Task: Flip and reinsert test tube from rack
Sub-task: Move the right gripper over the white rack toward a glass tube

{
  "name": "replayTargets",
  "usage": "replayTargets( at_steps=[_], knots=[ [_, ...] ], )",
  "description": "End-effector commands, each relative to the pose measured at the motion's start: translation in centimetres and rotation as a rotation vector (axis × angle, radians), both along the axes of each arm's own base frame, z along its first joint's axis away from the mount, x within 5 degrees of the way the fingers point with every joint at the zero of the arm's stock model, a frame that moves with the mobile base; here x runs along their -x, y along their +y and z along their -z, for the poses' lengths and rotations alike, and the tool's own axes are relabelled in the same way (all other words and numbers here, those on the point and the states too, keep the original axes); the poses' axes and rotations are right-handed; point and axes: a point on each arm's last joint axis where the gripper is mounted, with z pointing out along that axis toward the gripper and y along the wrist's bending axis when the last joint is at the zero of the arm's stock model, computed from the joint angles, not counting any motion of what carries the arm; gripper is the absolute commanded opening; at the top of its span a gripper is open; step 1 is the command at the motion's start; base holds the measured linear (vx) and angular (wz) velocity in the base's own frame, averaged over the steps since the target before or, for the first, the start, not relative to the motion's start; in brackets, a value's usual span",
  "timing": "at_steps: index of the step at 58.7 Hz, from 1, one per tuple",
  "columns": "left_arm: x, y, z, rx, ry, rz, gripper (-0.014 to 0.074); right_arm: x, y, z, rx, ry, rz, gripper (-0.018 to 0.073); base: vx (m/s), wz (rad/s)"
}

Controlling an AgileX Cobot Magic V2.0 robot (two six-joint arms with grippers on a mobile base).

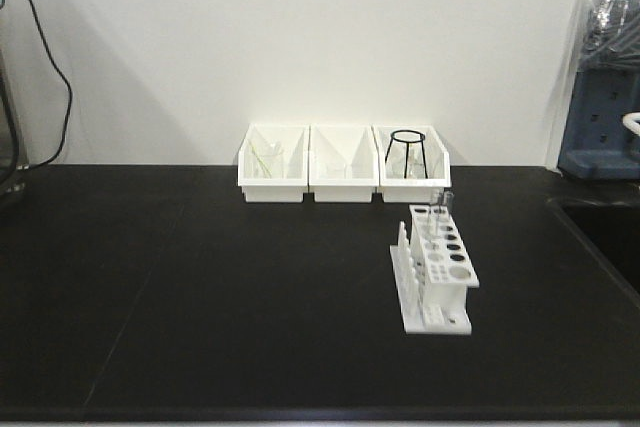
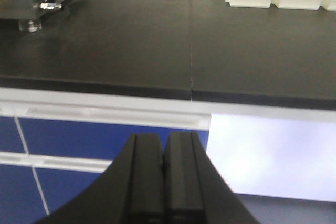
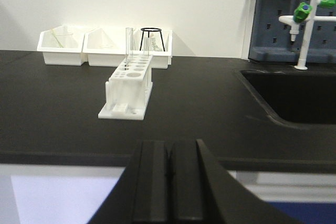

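The test tube [image 3: 126,45] looks like light, fragile glass, best gripped gently above the rack [image 3: 129,85]; left hand [image 2: 164,142] and right hand [image 3: 169,146] are clenched, empty.

white rack [image 1: 437,267], black table [image 1: 200,287]

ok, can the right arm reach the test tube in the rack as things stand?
Probably yes. The test tube stands upright at the far end of the rack, with only bare counter between the rack and the right pincer. The pincer is shut, so it must open first.
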Motion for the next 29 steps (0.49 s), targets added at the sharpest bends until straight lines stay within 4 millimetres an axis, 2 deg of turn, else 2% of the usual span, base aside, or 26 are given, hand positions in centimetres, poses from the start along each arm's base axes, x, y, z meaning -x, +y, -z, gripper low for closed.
replayTargets(
  at_steps=[1, 29],
  knots=[
    [-0.07, -0.08, -0.84, -0.004, -0.098, 0.011, -0.0006, 0.05, 0.06, -0.76, 0.005, -0.087, -0.006, -0.0008, 0.46, 0.0],
    [-0.07, -0.08, -0.84, -0.004, -0.098, 0.011, -0.0006, 0.05, 0.06, -0.76, 0.005, -0.087, -0.006, -0.0008, 0.4, 0.0]
  ],
)
